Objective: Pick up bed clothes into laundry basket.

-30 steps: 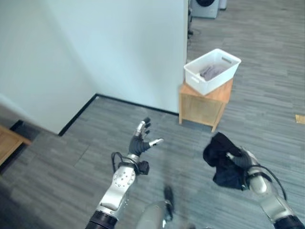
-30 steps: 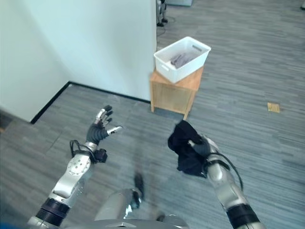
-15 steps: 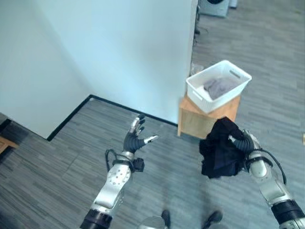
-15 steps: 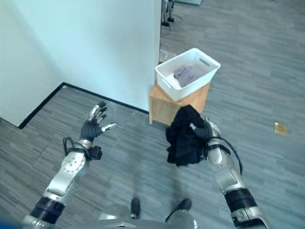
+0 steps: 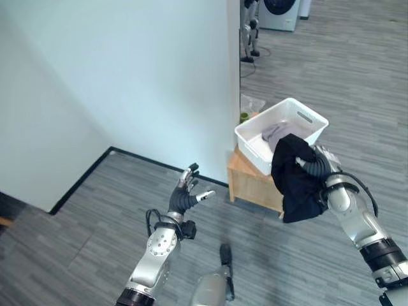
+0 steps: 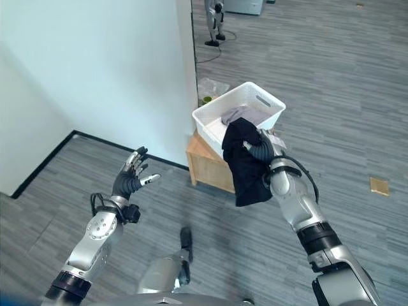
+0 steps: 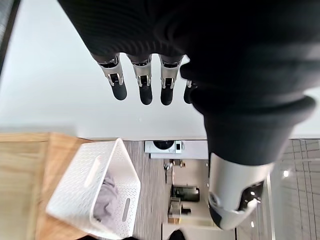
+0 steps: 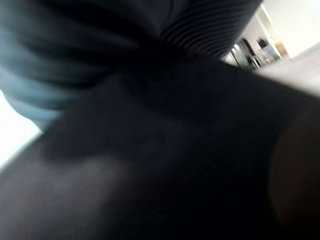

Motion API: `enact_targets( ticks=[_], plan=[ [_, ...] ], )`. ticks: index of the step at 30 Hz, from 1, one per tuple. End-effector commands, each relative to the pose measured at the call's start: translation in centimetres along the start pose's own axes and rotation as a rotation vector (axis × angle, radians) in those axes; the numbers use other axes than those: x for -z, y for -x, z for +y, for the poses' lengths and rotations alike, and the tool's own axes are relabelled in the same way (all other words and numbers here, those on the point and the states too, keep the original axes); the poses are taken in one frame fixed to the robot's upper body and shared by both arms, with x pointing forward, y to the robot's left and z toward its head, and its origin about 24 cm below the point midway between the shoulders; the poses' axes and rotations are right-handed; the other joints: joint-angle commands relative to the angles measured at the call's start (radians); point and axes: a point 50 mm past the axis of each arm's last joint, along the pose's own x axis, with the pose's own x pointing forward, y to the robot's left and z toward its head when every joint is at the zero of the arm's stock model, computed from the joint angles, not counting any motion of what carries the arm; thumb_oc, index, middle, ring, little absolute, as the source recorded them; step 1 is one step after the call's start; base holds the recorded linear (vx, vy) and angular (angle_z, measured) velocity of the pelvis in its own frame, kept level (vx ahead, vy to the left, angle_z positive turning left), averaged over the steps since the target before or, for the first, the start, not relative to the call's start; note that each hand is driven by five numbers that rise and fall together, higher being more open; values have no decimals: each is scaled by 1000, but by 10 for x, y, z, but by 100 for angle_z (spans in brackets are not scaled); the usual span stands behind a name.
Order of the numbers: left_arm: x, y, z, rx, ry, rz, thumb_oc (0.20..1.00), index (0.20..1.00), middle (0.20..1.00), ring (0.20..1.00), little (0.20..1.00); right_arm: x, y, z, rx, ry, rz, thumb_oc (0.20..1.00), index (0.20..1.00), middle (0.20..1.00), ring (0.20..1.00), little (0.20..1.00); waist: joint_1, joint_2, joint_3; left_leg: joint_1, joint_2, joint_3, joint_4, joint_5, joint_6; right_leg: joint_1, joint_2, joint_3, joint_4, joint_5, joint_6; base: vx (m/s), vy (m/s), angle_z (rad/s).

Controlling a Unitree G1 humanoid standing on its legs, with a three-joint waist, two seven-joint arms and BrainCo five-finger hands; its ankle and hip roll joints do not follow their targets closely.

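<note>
Left eye view: right hand (image 5: pixel 317 167) has raised black garment (image 5: pixel 294 180) toward basket (image 5: pixel 281 134).

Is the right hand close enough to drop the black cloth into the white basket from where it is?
Not yet. The right hand holds the black cloth still short of the near rim of the white basket, with nothing between them. A short push forward should put the cloth over the opening.

Indoor test space laid out like a home laundry area. Grey wood-pattern plank floor (image 5: pixel 331 83) and a plain pale partition wall (image 5: pixel 127 76) with dark skirting; a white perforated laundry basket (image 5: pixel 280 134) rests on a small wooden table (image 5: pixel 252 182); a washing machine (image 5: pixel 280 11) stands in the background.
</note>
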Motion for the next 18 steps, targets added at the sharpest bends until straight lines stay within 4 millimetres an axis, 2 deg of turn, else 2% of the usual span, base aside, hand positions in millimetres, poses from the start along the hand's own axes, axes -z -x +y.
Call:
enact_targets(
  ticks=[1, 2, 3, 4, 5, 6, 7, 9, 11, 12, 16, 18],
  plan=[
    [-37, -13, -19, 80, 36, -183, 1000, 1000, 1000, 1000, 1000, -49, -36, -82, 305, 177, -222, 200, 200, 200, 200, 200, 21, 69, -9, 197, 34, -28, -137, -59, -51, -144, -44, 32, 394, -37, 77, 97, 180, 23],
    [-39, -17, -22, 87, 23, -195, 1000, 1000, 1000, 1000, 1000, -54, -40, -93, 343, 216, -235, 200, 200, 200, 200, 200, 5, 73, 1, 207, 33, -34, -137, -65, -46, -189, -44, 74, 446, -29, 80, 66, 102, 25],
    [-42, -20, -24, 94, 17, -210, 1000, 1000, 1000, 1000, 1000, -53, -41, -104, 377, 236, -228, 200, 200, 200, 200, 200, -14, 77, 10, 213, 35, -49, -137, -69, -46, -230, -23, 117, 460, -38, 75, 134, -28, 54],
    [-48, -26, -31, 112, 11, -234, 1000, 1000, 1000, 1000, 1000, -50, -41, -122, 436, 265, -209, 200, 200, 200, 200, 200, -48, 74, 24, 215, 33, -69, -137, -67, -54, -267, 25, 173, 382, -80, 51, 83, -59, 62],
    [-48, -26, -31, 112, 11, -235, 1000, 1000, 1000, 1000, 1000, -50, -41, -123, 437, 266, -209, 200, 200, 200, 200, 200, -48, 78, 24, 212, 38, -70, -137, -64, -54, -266, 31, 170, 374, -74, 48, 82, -103, 69],
    [-49, -27, -34, 125, 4, -242, 1000, 1000, 1000, 1000, 1000, -47, -39, -126, 450, 267, -200, 200, 200, 200, 200, 200, -60, 70, 25, 214, 32, -79, -137, -70, -58, -253, 40, 180, 307, -101, 34, 31, -100, 70],
    [-50, -29, -37, 148, -20, -246, 1000, 1000, 1000, 1000, 1000, -45, -36, -134, 475, 301, -203, 200, 200, 200, 200, 200, -64, 56, 21, 208, 25, -83, -137, -73, -62, -227, 53, 177, 215, -100, 24, 77, -108, 92],
    [-48, -28, -34, 136, -19, -241, 1000, 1000, 1000, 1000, 1000, -43, -32, -132, 486, 302, -203, 200, 200, 200, 200, 200, -55, 50, 1, 221, 23, -74, -137, -83, -65, -176, 47, 137, 141, -84, 28, 79, -61, 91],
    [-46, -26, -36, 144, -15, -233, 1000, 1000, 1000, 1000, 1000, -42, -31, -129, 476, 298, -195, 200, 200, 200, 200, 200, -47, 46, -5, 226, 26, -68, -137, -84, -68, -157, 49, 114, 118, -77, 27, 69, -58, 72],
    [-42, -24, -34, 131, -15, -217, 1000, 1000, 1000, 1000, 1000, -44, -28, -122, 459, 294, -209, 200, 200, 200, 200, 200, -38, 38, -27, 235, 34, -52, -137, -84, -76, -117, 60, 91, 53, -58, 33, 114, -125, 23],
    [-34, -19, -30, 116, 8, -181, 1000, 1000, 1000, 1000, 1000, -44, -20, -109, 406, 273, -228, 200, 200, 200, 200, 200, -26, 37, -57, 243, 49, -54, -137, -71, -97, -48, 92, 67, -53, -42, 24, 89, -112, -2],
    [-32, -17, -30, 118, 7, -170, 1000, 1000, 1000, 1000, 1000, -43, -18, -108, 402, 270, -226, 200, 200, 200, 200, 200, -24, 37, -61, 247, 55, -58, -137, -66, -105, -28, 103, 61, -77, -40, 22, 50, -113, -14]
  ],
)
